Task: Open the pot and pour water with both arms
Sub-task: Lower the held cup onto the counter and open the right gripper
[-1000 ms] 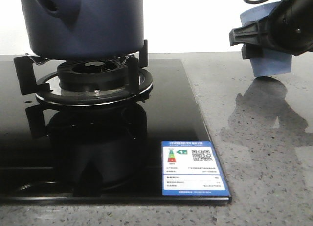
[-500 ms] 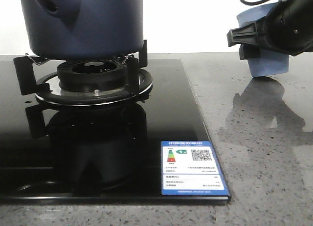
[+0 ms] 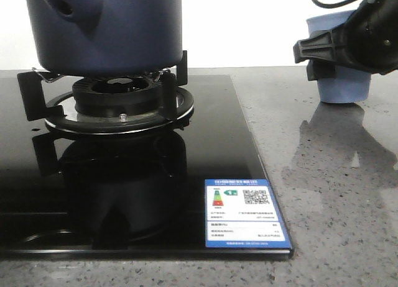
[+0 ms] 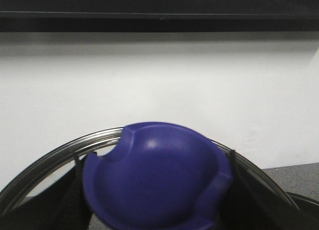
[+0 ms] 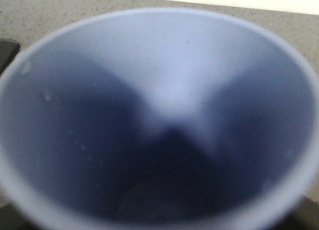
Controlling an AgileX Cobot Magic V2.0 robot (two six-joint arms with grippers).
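1. Front view: low, near worktop (image 3: 323,194) level, facing forward; hob (image 3: 124,194) close, pot (image 3: 106,29) cropped at the top edge.
2. Left wrist view: very near a blue knob (image 4: 154,177) on a glass lid (image 4: 40,158), facing a white wall.
3. Right wrist view: looks straight into the pale cup (image 5: 159,115), blurred by closeness.
4. Shared: cup (image 3: 341,57) appears in front and right wrist views.

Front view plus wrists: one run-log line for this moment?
pot: on burner | lid: in left gripper | cup: on counter, right gripper around it | pour: done
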